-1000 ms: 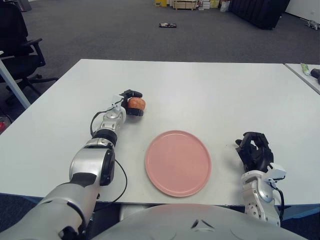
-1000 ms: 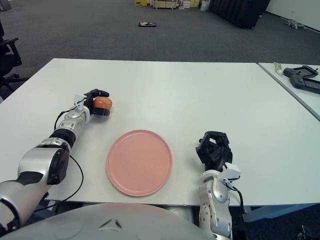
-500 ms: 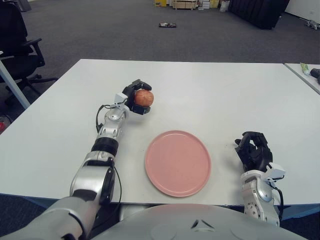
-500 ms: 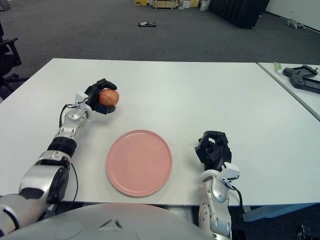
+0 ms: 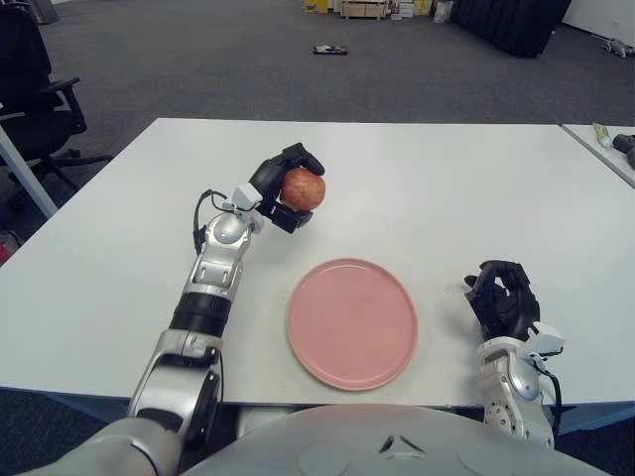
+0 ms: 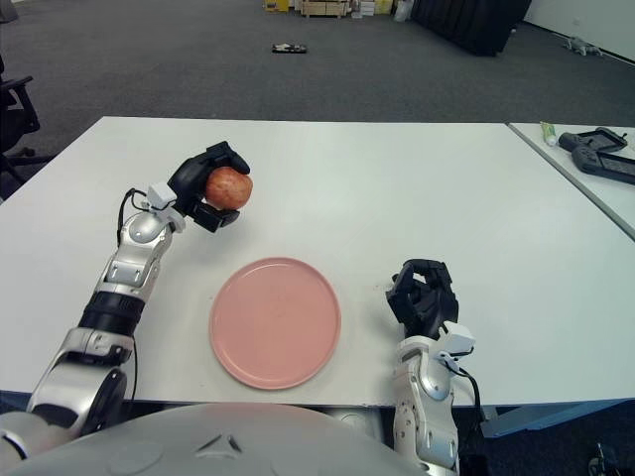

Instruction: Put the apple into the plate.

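My left hand [image 5: 288, 188] is shut on a red apple [image 5: 304, 188] and holds it up in the air, above the white table [image 5: 417, 188] and behind the left edge of the plate. The pink plate [image 5: 352, 322] lies flat near the table's front edge with nothing on it. My right hand [image 5: 504, 302] shows to the right of the plate, near the front edge, its dark fingers curled with nothing in them.
A second table [image 6: 585, 159] stands at the far right with a dark controller [image 6: 597, 149] and a small tube on it. An office chair [image 5: 35, 89] is off the table's left side. Grey carpet lies beyond.
My left hand has lifted the apple off the table and carried it up and to the right, toward the plate. The right hand has stayed put.
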Controlling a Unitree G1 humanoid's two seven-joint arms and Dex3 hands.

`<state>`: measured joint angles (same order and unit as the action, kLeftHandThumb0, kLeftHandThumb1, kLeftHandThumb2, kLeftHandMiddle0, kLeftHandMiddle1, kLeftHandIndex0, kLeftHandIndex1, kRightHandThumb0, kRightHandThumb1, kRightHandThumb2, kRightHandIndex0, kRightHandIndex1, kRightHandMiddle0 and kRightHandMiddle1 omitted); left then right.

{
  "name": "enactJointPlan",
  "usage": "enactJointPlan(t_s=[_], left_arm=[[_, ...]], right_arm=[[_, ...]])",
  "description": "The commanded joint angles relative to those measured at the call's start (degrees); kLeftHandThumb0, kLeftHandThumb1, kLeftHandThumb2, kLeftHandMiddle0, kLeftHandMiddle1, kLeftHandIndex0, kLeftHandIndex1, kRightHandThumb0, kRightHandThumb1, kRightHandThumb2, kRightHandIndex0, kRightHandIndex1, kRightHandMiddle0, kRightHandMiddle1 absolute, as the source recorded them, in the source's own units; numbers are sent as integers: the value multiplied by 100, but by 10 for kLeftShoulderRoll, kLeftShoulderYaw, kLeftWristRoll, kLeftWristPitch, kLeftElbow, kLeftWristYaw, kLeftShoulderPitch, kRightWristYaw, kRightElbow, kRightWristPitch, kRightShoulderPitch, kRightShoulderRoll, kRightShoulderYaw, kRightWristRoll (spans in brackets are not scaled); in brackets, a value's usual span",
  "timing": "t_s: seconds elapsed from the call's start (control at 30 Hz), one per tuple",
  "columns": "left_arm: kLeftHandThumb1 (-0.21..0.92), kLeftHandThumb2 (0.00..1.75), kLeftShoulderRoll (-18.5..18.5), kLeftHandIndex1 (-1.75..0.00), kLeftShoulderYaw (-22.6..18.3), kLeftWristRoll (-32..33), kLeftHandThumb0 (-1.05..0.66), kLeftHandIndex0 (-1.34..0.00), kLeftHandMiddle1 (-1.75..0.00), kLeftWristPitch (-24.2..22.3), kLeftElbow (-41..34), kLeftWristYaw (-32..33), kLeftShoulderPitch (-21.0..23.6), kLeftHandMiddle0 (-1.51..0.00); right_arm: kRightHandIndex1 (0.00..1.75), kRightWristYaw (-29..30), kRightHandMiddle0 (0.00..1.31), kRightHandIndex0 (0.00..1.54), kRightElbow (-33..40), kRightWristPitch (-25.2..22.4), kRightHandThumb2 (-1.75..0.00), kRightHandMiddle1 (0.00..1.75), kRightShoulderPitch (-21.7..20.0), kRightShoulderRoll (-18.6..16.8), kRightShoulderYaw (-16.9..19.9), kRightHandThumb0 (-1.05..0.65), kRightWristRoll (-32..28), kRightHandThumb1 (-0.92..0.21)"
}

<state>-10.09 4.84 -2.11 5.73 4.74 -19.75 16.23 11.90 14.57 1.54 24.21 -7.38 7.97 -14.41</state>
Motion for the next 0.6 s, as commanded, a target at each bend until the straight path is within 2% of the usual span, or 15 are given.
enactJointPlan(t_s=[0.0,0.27,0.57], left_arm=[[7,162,-32,-175,31,0,58,-111,-175,-25,-114,-46,-27,-82],[6,164,-72,-175,72,13,59,-114,-175,28,-164,-123,-48,-83],[8,161,-103,-175,141,-19,58,-109,-175,138,-152,-183,-39,-81]], right_arm=[[175,0,41,77,-4,1,-98,175,-11,-17,-5,-40,6,-59],[175,1,41,77,-2,-2,-99,175,-10,-14,-8,-40,12,-58],[175,5,41,77,0,-3,-100,175,-10,-14,-11,-41,16,-57]])
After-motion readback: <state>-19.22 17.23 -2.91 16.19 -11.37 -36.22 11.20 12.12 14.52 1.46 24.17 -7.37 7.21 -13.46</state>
